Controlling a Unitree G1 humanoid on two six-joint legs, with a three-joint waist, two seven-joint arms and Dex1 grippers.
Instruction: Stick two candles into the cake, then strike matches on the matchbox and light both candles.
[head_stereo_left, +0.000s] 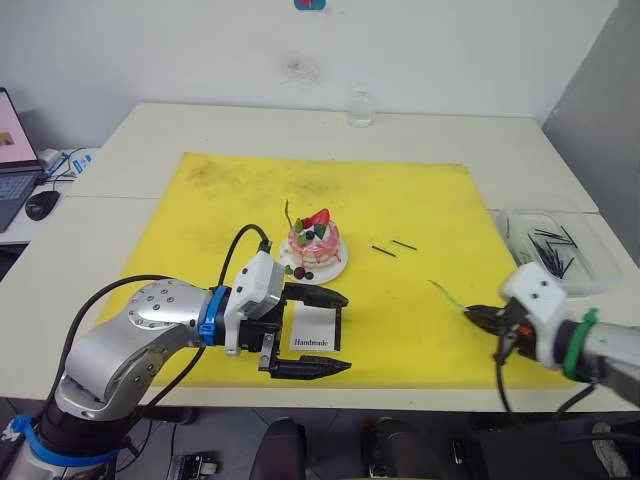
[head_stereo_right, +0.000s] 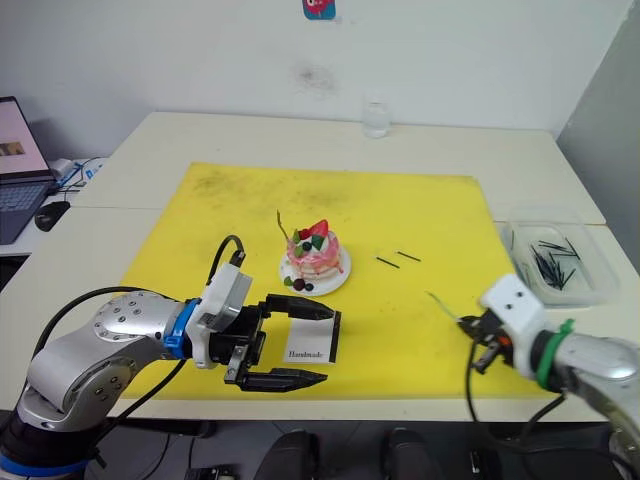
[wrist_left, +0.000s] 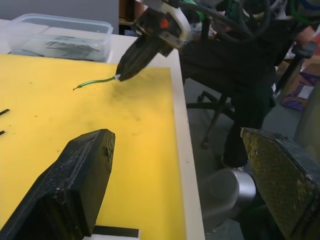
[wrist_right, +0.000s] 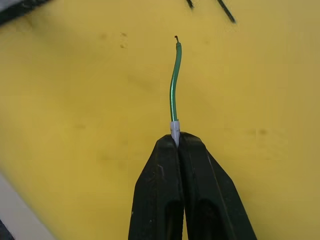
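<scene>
Right hand: fingers pinched together on the pale base of the green candle, which juts out over the yellow mat. Left hand: spread wide, one finger either side of the white matchbox lying on the mat. Cake on its plate sits just beyond the matchbox; a thin taper already stands in it. Two matches lie on the mat right of the cake. Clear tub of dark sticks rests on the bench at the mat's right edge.

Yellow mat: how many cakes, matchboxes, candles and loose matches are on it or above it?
cake: 1
matchbox: 1
candles: 2, a green candle pinched in the right gripper and one standing in the cake
loose matches: 2
Total: 6
</scene>
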